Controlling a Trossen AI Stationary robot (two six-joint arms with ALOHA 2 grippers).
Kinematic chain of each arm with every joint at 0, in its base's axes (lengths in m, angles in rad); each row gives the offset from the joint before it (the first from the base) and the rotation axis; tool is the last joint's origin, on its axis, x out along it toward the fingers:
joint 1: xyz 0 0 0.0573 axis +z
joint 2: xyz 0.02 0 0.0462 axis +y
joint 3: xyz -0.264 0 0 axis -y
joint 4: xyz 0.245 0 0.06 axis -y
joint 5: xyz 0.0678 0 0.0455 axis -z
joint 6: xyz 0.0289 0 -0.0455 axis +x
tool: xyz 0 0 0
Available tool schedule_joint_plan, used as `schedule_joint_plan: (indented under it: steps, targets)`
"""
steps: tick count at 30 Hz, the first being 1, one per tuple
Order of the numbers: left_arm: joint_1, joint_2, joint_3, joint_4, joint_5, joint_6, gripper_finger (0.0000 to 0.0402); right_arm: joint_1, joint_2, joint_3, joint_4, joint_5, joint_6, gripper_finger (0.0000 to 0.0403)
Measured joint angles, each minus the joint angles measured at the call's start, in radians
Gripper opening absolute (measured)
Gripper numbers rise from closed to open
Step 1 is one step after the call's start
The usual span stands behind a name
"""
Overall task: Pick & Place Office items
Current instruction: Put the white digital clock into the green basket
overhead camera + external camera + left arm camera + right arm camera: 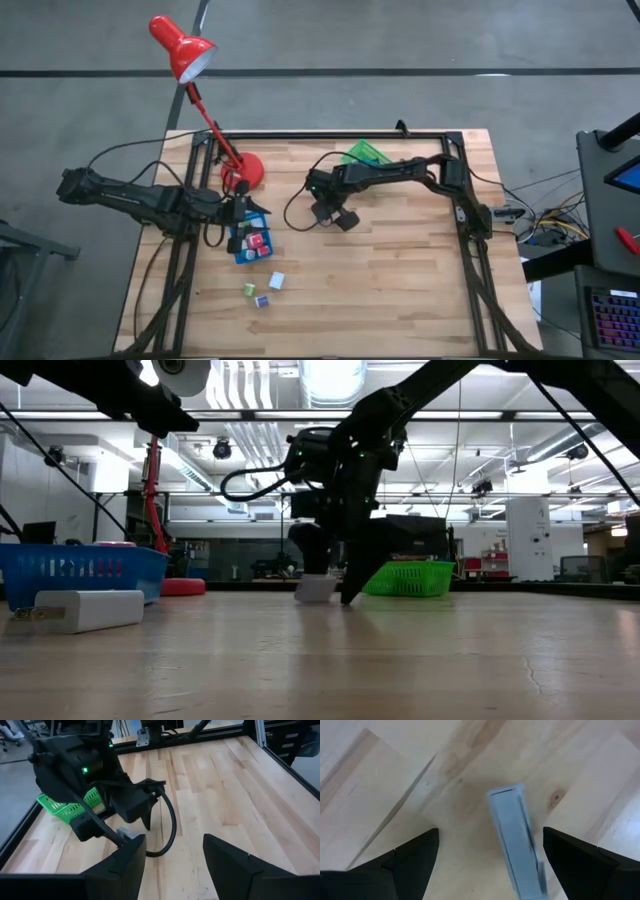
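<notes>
Right gripper spread wide around grey flat piece

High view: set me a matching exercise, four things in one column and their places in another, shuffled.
Things:
1. red desk lamp
2. blue tray
3. green basket
4. right gripper

Places:
A. at the table's far edge, near the middle
B. under the left gripper, left side of the table
C. base on the table's far left part
D. low over the table's middle, fingers open around a flat grey piece

Pairs: 1-C, 2-B, 3-A, 4-D
</notes>
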Motion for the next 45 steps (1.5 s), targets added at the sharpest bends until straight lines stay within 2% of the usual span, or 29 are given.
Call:
schedule_joint_plan:
  steps: [10, 15, 21, 29, 34, 41, 45]
  targets:
    - [0.0, 0.0, 0.0, -0.001, 0.001, 0.0, 0.02, -0.003, 0.05, 0.088, -0.053, -0.015, 0.027, 0.0343]
    - [0.0, 0.0, 0.0, -0.001, 0.002, 0.0, 0.02, -0.002, 0.052, 0.087, -0.04, -0.015, 0.036, 0.0321]
    - [0.0, 0.0, 0.0, -0.001, 0.002, 0.0, 0.02, -0.002, 0.051, 0.075, -0.043, -0.024, 0.099, 0.0261]
    - [0.0, 0.0, 0.0, -0.001, 0.002, 0.0, 0.02, 0.014, 0.05, 0.064, -0.038, -0.038, 0.126, 0.0137]
    - [0.0, 0.0, 0.0, -0.001, -0.001, 0.007, 0.02, 0.03, 0.05, 0.064, -0.032, -0.032, 0.121, 0.0134]
    - [0.0, -0.008, 0.0, 0.013, -0.094, 0.055, 0.02, 0.035, 0.05, 0.063, -0.032, -0.054, 0.117, 0.0134]
    - [0.0, -0.034, 0.0, 0.035, -0.1, 0.07, 0.02, 0.035, 0.05, 0.063, -0.027, -0.078, 0.118, 0.0134]
